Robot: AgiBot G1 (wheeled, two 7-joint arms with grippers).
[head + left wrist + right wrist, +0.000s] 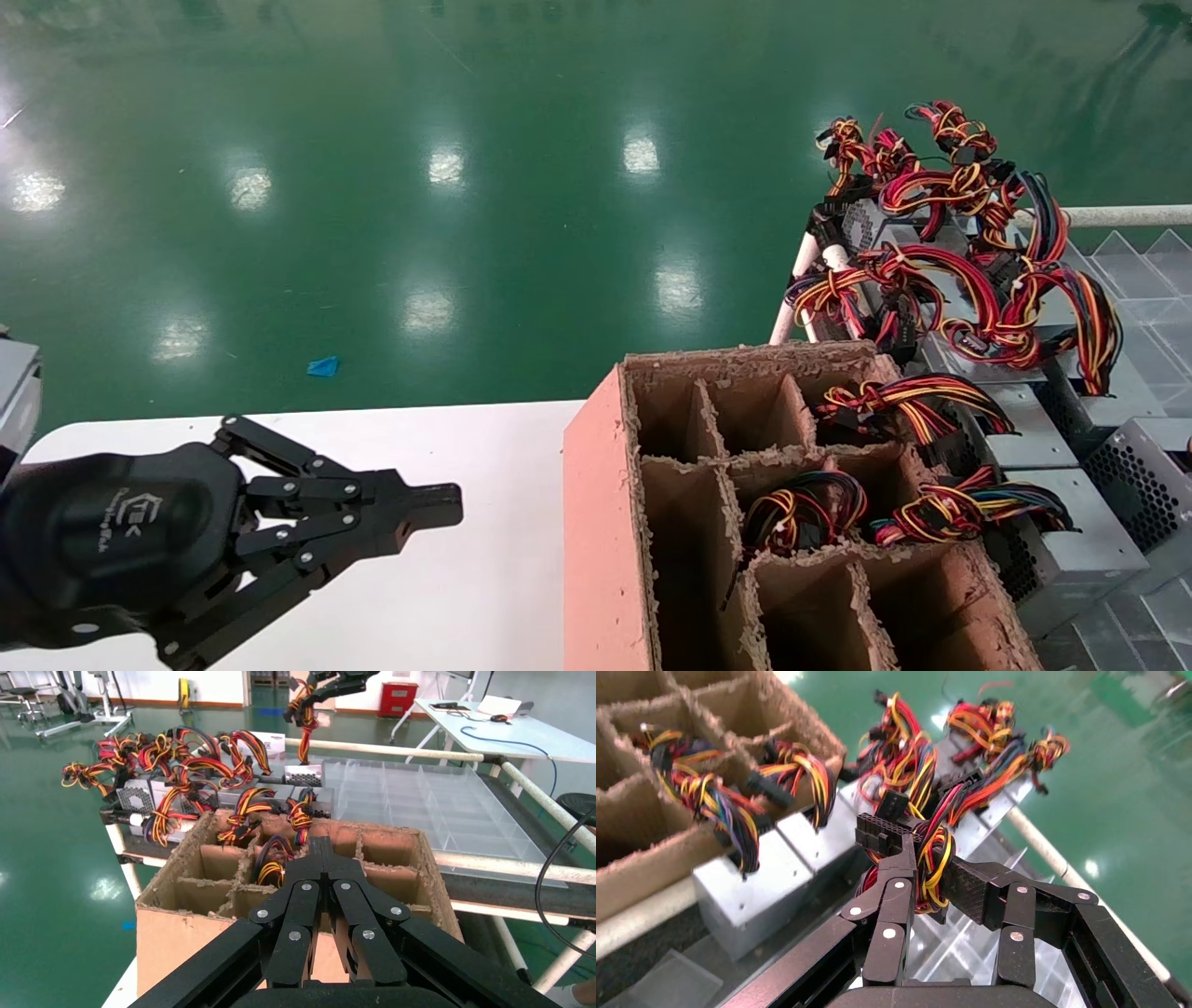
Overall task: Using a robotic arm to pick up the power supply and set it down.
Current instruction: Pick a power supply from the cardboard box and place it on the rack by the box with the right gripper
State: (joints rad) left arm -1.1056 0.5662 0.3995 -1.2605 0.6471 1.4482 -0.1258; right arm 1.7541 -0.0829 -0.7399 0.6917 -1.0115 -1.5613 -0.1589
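Above clear ridged trays, right gripper (926, 864) pinching bundled wires (932, 871), left gripper (438, 508) closed, empty.

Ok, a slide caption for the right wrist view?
Right gripper closed on a wire bundle, above grey power supplies.

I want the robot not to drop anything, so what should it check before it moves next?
1. Right claw shut on the bundle of red, yellow and orange wires: ok.
2. The grey metal power supply on that bundle lifted clear: cannot tell, it is hidden.
3. Held wires free of neighbouring bundles: cannot tell.
4. Free cell in the brown cardboard divider box: ok, several look empty.
5. Left claw out of the way, shut over the white table: ok.
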